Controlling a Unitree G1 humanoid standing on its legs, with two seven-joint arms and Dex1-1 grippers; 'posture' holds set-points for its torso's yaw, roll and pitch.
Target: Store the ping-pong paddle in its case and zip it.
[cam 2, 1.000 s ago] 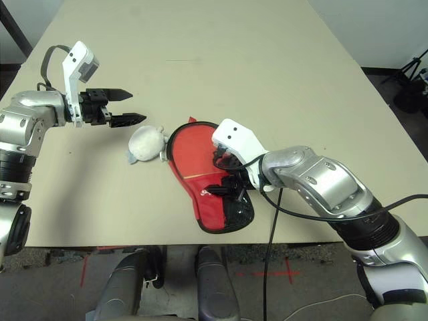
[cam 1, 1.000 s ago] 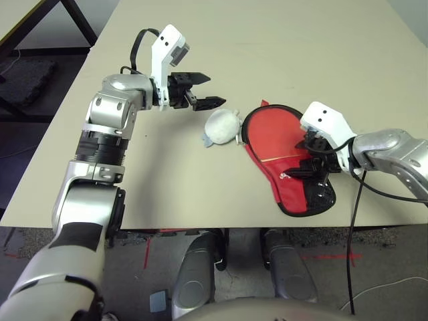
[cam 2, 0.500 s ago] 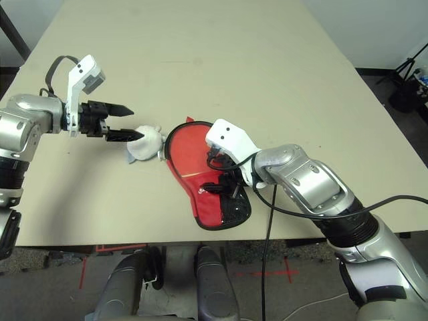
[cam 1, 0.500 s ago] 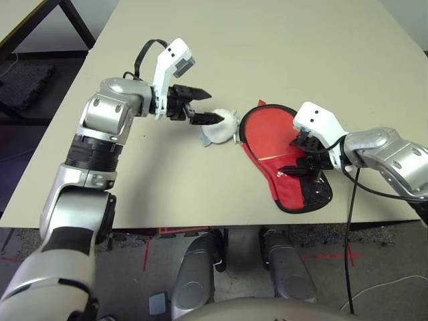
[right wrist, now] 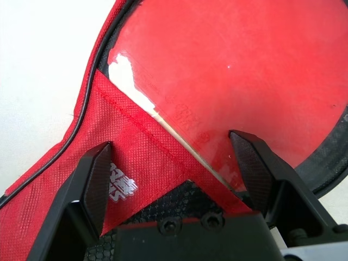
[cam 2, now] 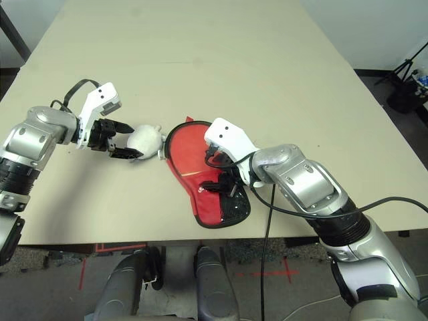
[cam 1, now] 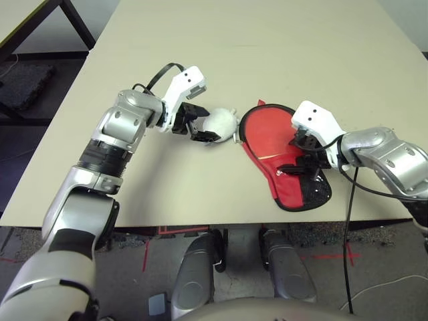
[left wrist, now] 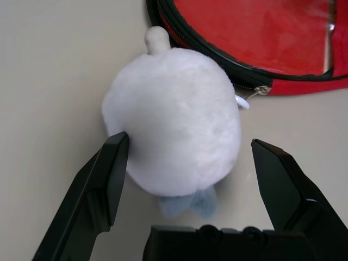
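Observation:
The red case (cam 1: 289, 192) lies closed near the table's front edge, its black zipper edge (left wrist: 217, 65) curving round the top. The ping-pong paddle (right wrist: 228, 70) rests inside it, red face up; a red flap with white lettering (right wrist: 122, 182) covers its handle. My right gripper (right wrist: 171, 145) is open just above the flap and the paddle's lower face, holding nothing. A fluffy white ball (left wrist: 179, 125) lies against the case's left edge. My left gripper (cam 1: 204, 126) is open around the ball; one finger (left wrist: 111, 163) touches its side, the other stands apart.
The beige table (cam 1: 267, 47) stretches far back with open room. The case's bottom lies close to the front edge (cam 1: 234, 224). A black cable (cam 1: 349, 227) hangs from my right arm. A silver zipper pull (left wrist: 261, 89) sits beside the ball.
My left gripper has dropped and moved right from above the table to straddle the fluffy ball. The right gripper has stayed over the case.

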